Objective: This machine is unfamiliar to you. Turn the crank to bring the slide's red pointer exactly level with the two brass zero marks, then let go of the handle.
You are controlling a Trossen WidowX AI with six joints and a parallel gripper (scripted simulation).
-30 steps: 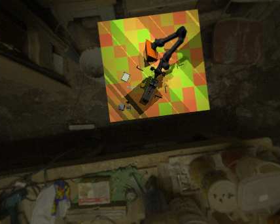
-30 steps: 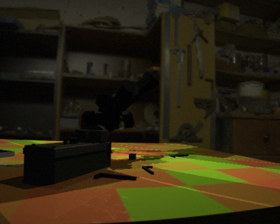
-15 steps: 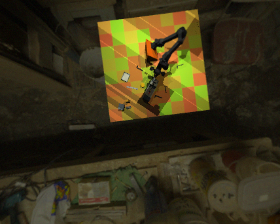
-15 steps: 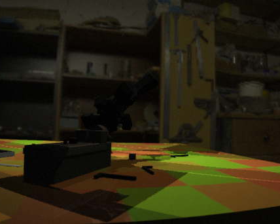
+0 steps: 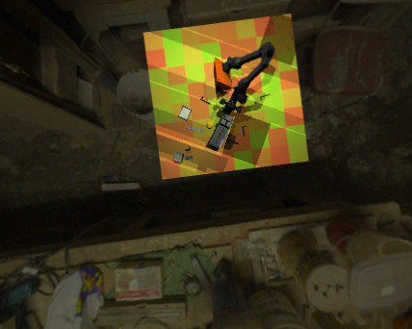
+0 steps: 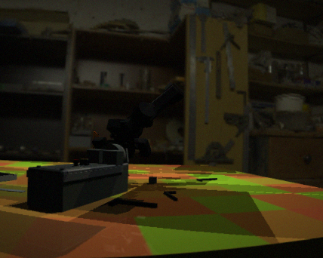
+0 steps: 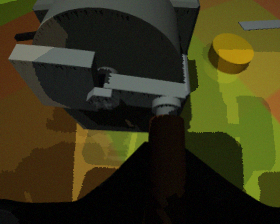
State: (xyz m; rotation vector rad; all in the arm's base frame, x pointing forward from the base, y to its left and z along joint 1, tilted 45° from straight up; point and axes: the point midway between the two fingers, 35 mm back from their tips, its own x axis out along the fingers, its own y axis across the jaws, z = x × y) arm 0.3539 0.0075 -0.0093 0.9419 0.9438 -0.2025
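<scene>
The grey machine (image 5: pixel 216 139) (image 6: pixel 91 188) (image 7: pixel 118 47) is a long box with a round end housing. Its grey crank arm (image 7: pixel 146 84) reaches right from the hub in the wrist view. The brown handle (image 7: pixel 167 137) sticks out from the arm's end toward the wrist camera. My gripper (image 7: pixel 160 148) is shut on this handle; its dark fingers stand on both sides of it. In the exterior view the gripper is too dark to make out well. The slide's red pointer is only a tiny reddish spot on the machine's top in the top view. Its level against the brass zero marks cannot be told.
A yellow disc (image 5: pixel 209 125) (image 7: pixel 232 50) lies beside the machine. A pale flat strip (image 5: pixel 194 129) (image 7: pixel 266 24) and a white-topped tray (image 5: pixel 184 113) lie beyond it. A black L-shaped piece (image 5: pixel 244 130) lies on the machine's other side. A grey block (image 5: pixel 178 157) lies near the table's edge.
</scene>
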